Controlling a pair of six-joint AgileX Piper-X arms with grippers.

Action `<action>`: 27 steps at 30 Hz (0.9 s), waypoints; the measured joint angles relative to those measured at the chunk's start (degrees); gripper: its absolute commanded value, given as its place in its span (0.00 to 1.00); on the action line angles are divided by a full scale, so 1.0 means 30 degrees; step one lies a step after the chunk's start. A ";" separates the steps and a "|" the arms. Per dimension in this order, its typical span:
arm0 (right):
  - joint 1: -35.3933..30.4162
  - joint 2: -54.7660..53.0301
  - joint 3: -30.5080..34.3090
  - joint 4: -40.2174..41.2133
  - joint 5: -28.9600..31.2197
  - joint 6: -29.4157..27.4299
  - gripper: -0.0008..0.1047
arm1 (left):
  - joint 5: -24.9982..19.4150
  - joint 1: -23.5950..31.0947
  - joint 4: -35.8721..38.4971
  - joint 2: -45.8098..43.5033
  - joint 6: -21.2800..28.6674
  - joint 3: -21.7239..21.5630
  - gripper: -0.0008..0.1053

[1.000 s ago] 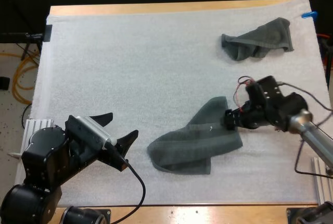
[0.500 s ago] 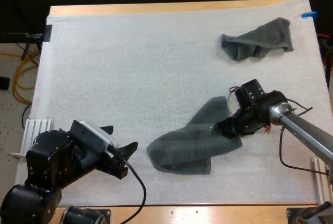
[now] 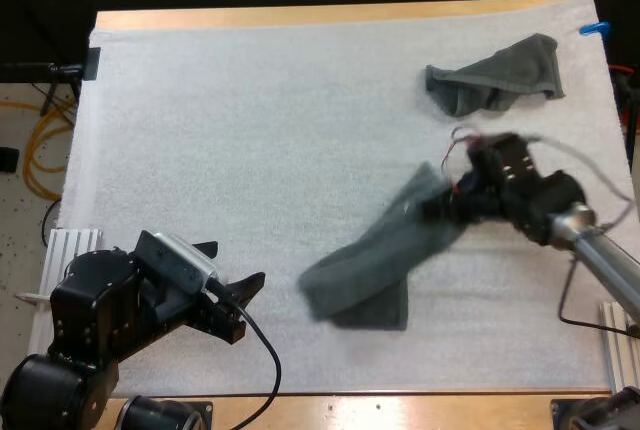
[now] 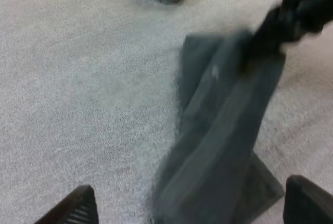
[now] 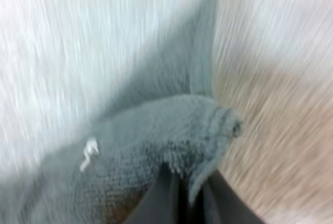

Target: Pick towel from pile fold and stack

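A dark grey-green towel hangs stretched from its upper right edge, its lower end trailing on the white mat. My right gripper is shut on that edge; in the right wrist view the cloth bunches over the pinched fingertips. In the left wrist view the same towel rises toward the right arm's gripper. My left gripper stands open and high over the mat's front left, its fingers spread wide and apart from the towel.
A second, crumpled towel lies at the mat's far right. The left of the mat is bare. The table's wooden edge runs along the far side.
My right gripper has shut on the towel's upper right edge and raised it, pulling the cloth up and away from me. The left arm sank a little, then stayed still.
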 measured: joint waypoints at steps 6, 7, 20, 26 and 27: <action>0.0000 -0.3189 -0.2459 -0.1516 0.5503 -0.1448 0.01 | 0.0000 0.0000 0.0000 0.0000 0.0000 0.0000 0.67; 0.0000 -0.3609 -0.2971 -0.1738 0.6369 -0.2017 0.01 | 0.0000 0.0000 0.0000 0.0000 0.0000 0.0000 0.67; 0.0525 -0.4366 -0.3338 -0.0581 0.5150 -0.2160 0.01 | 0.0000 0.0000 0.0000 0.0000 0.0000 0.0000 0.67; 0.3648 -0.1733 0.0445 -0.1737 0.3382 0.0105 0.01 | 0.0000 0.0000 0.0000 0.0000 0.0000 0.0000 0.67; 0.4279 -0.1195 0.0884 -0.1988 0.3170 0.0400 0.01 | 0.0000 0.0000 0.0000 0.0000 0.0000 0.0000 0.67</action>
